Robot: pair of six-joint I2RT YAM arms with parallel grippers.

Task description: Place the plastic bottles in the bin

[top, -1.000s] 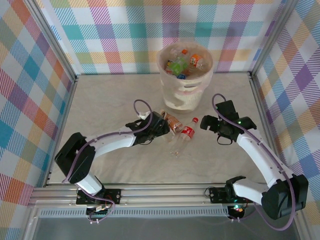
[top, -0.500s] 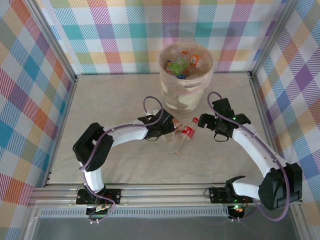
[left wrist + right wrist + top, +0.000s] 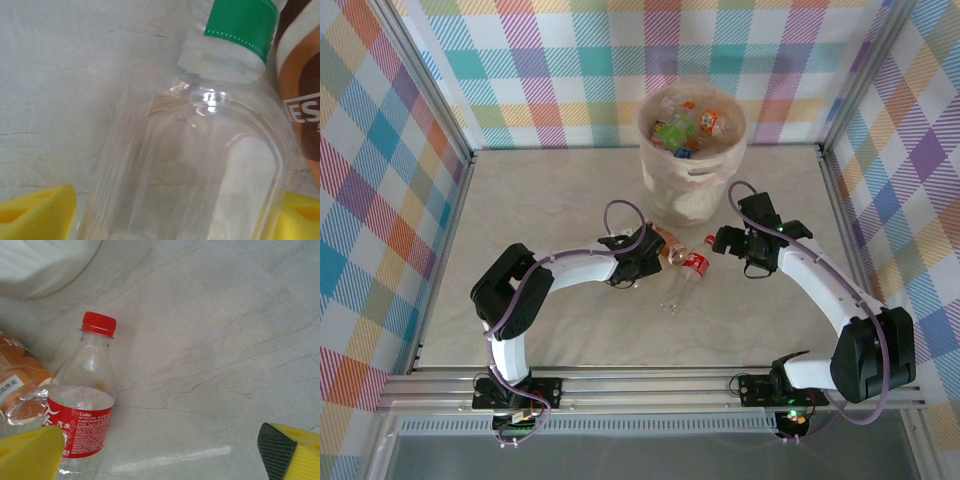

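The bin (image 3: 692,190) stands at the back with several bottles inside. Three bottles lie on the table in front of it: a brown-label one (image 3: 670,246), a red-label, red-capped one (image 3: 696,263) and a clear one (image 3: 672,292). My left gripper (image 3: 647,253) is open. In the left wrist view its yellow fingers (image 3: 35,212) flank a clear bottle with a green label (image 3: 200,165), and the brown-label bottle (image 3: 300,90) lies just right of it. My right gripper (image 3: 726,240) is open and holds nothing. The red-label bottle (image 3: 82,410) lies ahead of its left finger (image 3: 30,455).
The bin's wall (image 3: 40,265) curves across the upper left of the right wrist view. Checked walls and metal rails enclose the table (image 3: 540,210). Bare table surface lies to the right of the red-label bottle (image 3: 215,365).
My right gripper has moved left, closer to the red-label bottle. My left arm's elbow has swung right and its gripper has come down over the clear bottle.
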